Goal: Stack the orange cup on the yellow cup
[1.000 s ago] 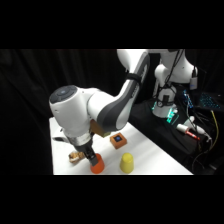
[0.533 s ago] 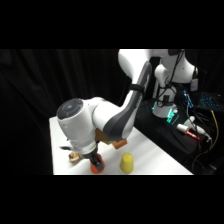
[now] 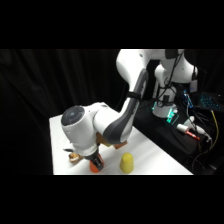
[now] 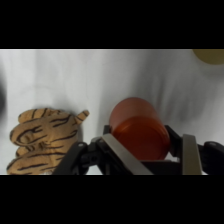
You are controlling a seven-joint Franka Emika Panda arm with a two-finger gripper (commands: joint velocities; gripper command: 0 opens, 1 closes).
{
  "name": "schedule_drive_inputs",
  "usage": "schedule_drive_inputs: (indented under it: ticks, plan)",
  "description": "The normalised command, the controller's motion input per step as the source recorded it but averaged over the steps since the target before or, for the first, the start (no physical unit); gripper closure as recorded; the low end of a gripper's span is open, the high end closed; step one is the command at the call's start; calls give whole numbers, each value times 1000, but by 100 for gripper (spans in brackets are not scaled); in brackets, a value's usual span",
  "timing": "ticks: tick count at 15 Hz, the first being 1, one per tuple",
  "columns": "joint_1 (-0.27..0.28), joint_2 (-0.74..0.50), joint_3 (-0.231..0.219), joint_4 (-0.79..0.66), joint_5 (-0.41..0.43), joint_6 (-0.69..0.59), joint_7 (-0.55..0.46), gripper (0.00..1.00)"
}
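The white table (image 3: 150, 155) fills the lower part of the side view, set against a black backdrop. The white arm (image 3: 125, 107) reaches over the table from its base at the upper right, bends down, and ends in a large rounded joint low over the near left part of the tabletop.

Below that joint, the gripper (image 3: 95, 161) sits close to the table surface. In the wrist view the gripper (image 4: 145, 150) has its 2 fingers (image 4: 189, 152) placed 1 on each side of the orange cup (image 4: 139, 131), and the pads appear to press on the cup wall. The cup fills the gap between them. In the side view only a small part of the orange cup (image 3: 94, 169) is visible under the gripper, at or just above the table surface; which of the 2 cannot be told.

The yellow cup (image 3: 127, 162) stands upside down on the table, wide end down, just beside the gripper on the picture's right and clear of the orange cup. In the wrist view a pale yellow edge (image 4: 210, 54) shows at the top right corner.

A tiger-striped soft toy (image 4: 42, 140) lies on the table near the orange cup, to its left in the wrist view, not touching it.
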Motion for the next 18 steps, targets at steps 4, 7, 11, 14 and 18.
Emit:
schedule_drive_inputs:
  ticks: [4,7,11,14,18]
  plan:
    - [76,-276,-50,-277,-76,-2,90,47]
    - [133,-665,-65,-617,-172,-102,121,47]
    - [100,-745,-26,-646,-218,-100,106,47]
    - [31,-558,47,-476,-175,-85,87,47]
    - [26,-385,95,-330,-148,-60,86,47]
